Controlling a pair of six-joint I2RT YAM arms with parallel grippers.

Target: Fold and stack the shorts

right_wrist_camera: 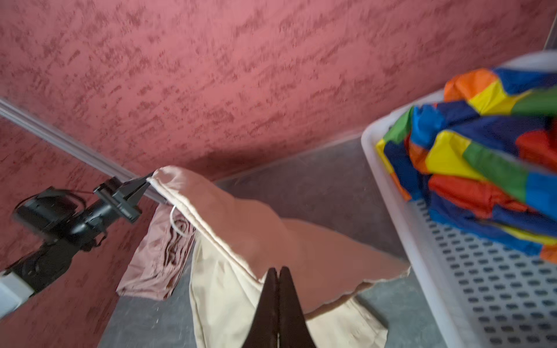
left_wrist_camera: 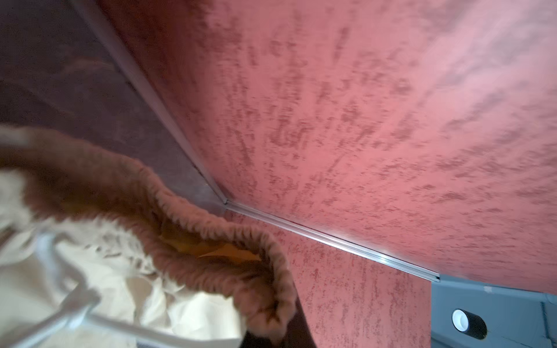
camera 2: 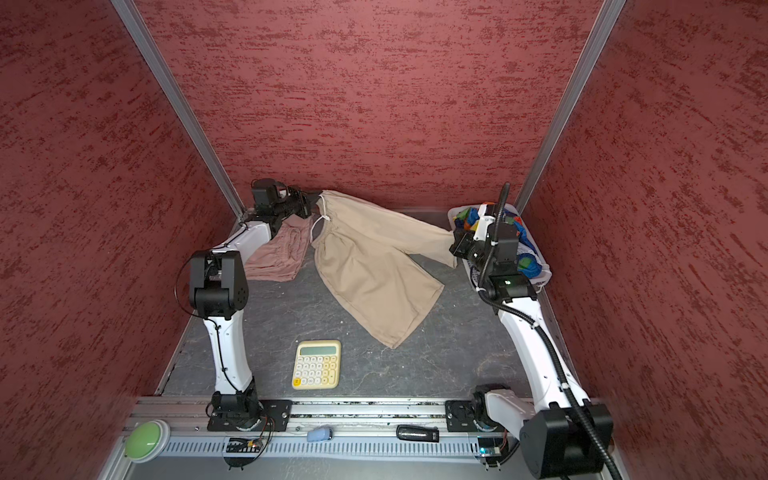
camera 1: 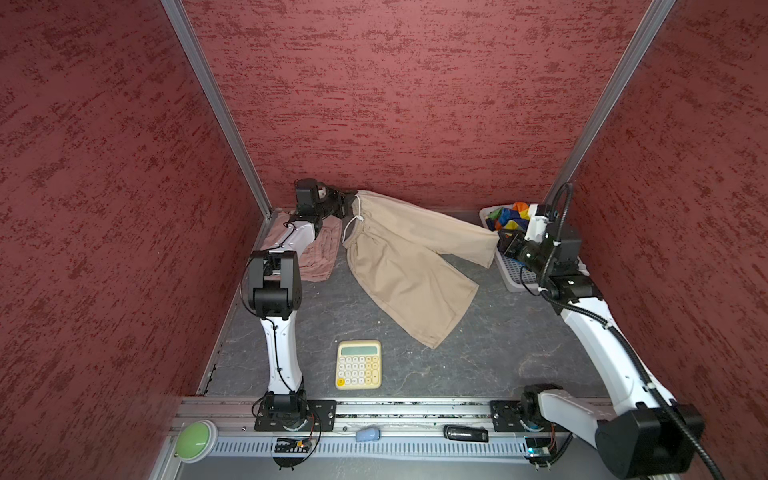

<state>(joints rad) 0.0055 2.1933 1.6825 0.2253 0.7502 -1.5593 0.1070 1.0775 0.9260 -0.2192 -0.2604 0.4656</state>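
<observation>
Now, left pincer [camera 1: 350, 204]: I see it clenched on a waistband corner of the beige shorts [camera 1: 399, 257], a soft tan fabric pair with a white drawstring. It sits at upper centre-left of both top views, close to the back wall.
right pincer [right_wrist_camera: 278, 272]: my wrist camera shows its two black fingers pressed together on the hem of one leg of the beige shorts. In a top view it is right of centre [camera 2: 454, 246], just beside the basket.
beige shorts: stretched between my two pincers. The far leg is lifted off the table, and the near leg lies flat, pointing toward lower centre of the frame. The drawstring loop hangs below the left pincer.
pink shorts [camera 1: 321, 257]: dusty pink fabric pair with a gathered waist, lying on the table at centre-left. It is partly under my left forearm and just beside the beige waistband.
rainbow shorts [right_wrist_camera: 482, 150]: shiny colour-blocked pair, bunched inside the basket at the right of both top views.
basket [right_wrist_camera: 391, 192]: white perforated plastic tray by the right wall, with my right wrist partly over it.
calculator [camera 1: 358, 365]: pale yellow, flat on the table at lower centre, apart from the beige leg.
table [camera 1: 498, 353]: dark grey, stone-patterned surface.
button [camera 1: 193, 439]: green dome at lower left, on the front rail.
</observation>
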